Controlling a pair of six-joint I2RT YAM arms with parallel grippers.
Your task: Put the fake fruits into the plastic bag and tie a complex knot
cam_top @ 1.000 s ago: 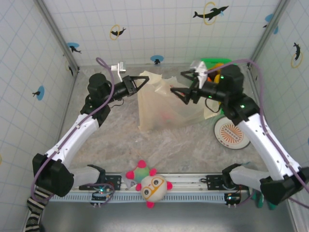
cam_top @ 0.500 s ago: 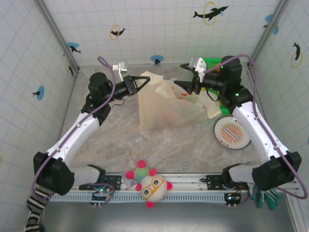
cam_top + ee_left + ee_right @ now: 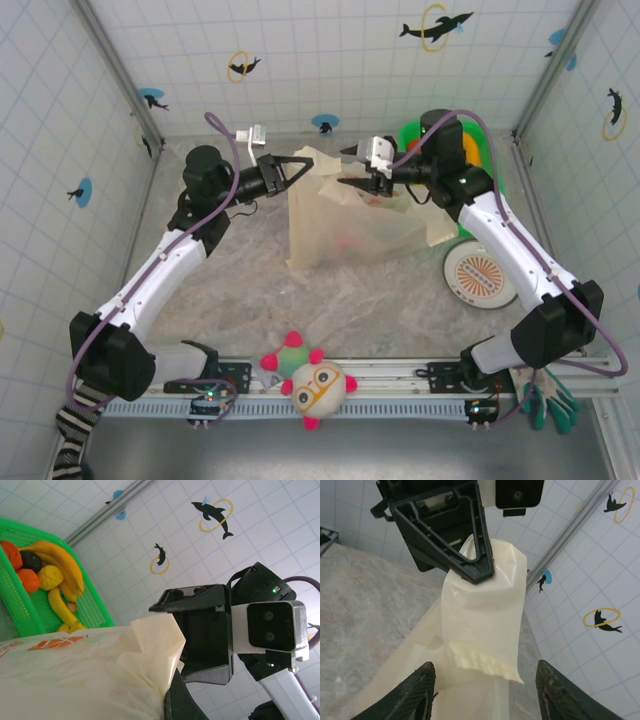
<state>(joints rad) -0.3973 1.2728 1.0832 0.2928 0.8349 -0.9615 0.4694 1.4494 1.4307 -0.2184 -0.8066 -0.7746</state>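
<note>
The cream plastic bag [image 3: 350,225] stands upright at mid-table, with red fake fruits [image 3: 352,240] showing faintly through it. My left gripper [image 3: 304,163] is shut on the tip of one bag handle strip [image 3: 485,610] and holds it up. In the right wrist view its pinched tips [image 3: 479,572] sit just above the strip. My right gripper [image 3: 487,690] faces it, open, a finger [image 3: 420,687] on each side of the hanging strip without touching it. More fruits, yellow bananas [image 3: 65,575] and orange and dark pieces, lie in the green basket [image 3: 95,612]. The knot is out of view.
The green basket [image 3: 440,135] stands at the back right behind the right arm. An orange-and-white disc [image 3: 480,275] lies right of the bag. A pink-spiked plush toy [image 3: 315,385] sits at the near edge between the arm bases. Tiled walls close in on three sides.
My right gripper has swung left and back, coming up to the left gripper's tip, and its jaws have narrowed. The left gripper has kept still, shut on the handle.
</note>
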